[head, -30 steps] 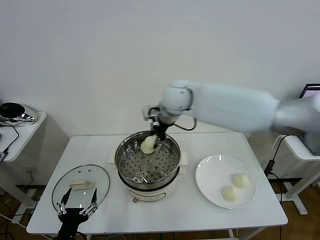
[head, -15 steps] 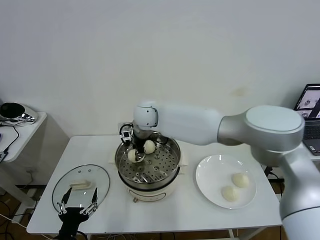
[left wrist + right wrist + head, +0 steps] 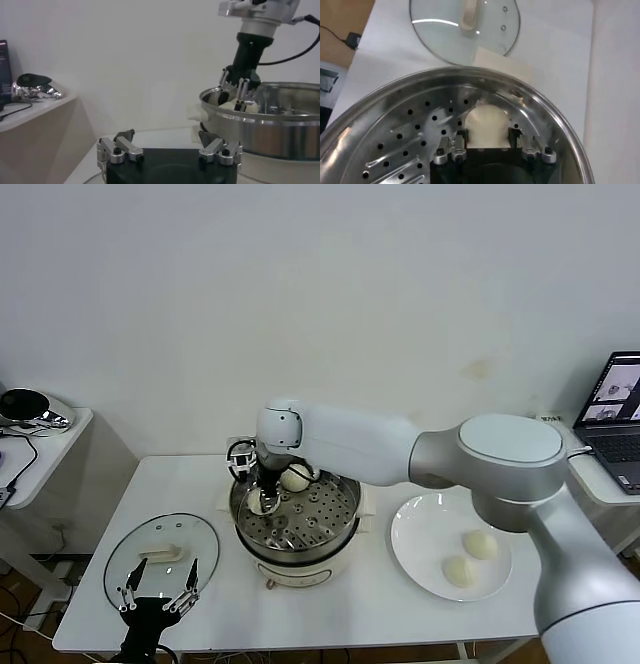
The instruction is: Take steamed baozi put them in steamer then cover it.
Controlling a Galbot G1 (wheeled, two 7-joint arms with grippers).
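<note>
Now our right gripper (image 3: 490,145), fingers parted around a cream-white dough bun (image 3: 489,122), sits inside the shiny steel steamer pot (image 3: 295,519); our left gripper (image 3: 158,589) hangs spread over the clear glass lid (image 3: 160,549).

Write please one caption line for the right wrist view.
Right gripper sets a baozi on the steamer tray; glass lid lies beyond.

Lab or test room set up as mock kitchen, not real home. Bare white wall, plain white worktop (image 3: 200,484) on thin metal legs. Open laptop (image 3: 612,406) on side desk far from fingers, cables trailing to wooden floor. Second small side table (image 3: 45,434) with black-and-chrome device (image 3: 30,408). Only cooking gear: steamer (image 3: 296,529), white plate (image 3: 420,534), glass cover (image 3: 160,559).
</note>
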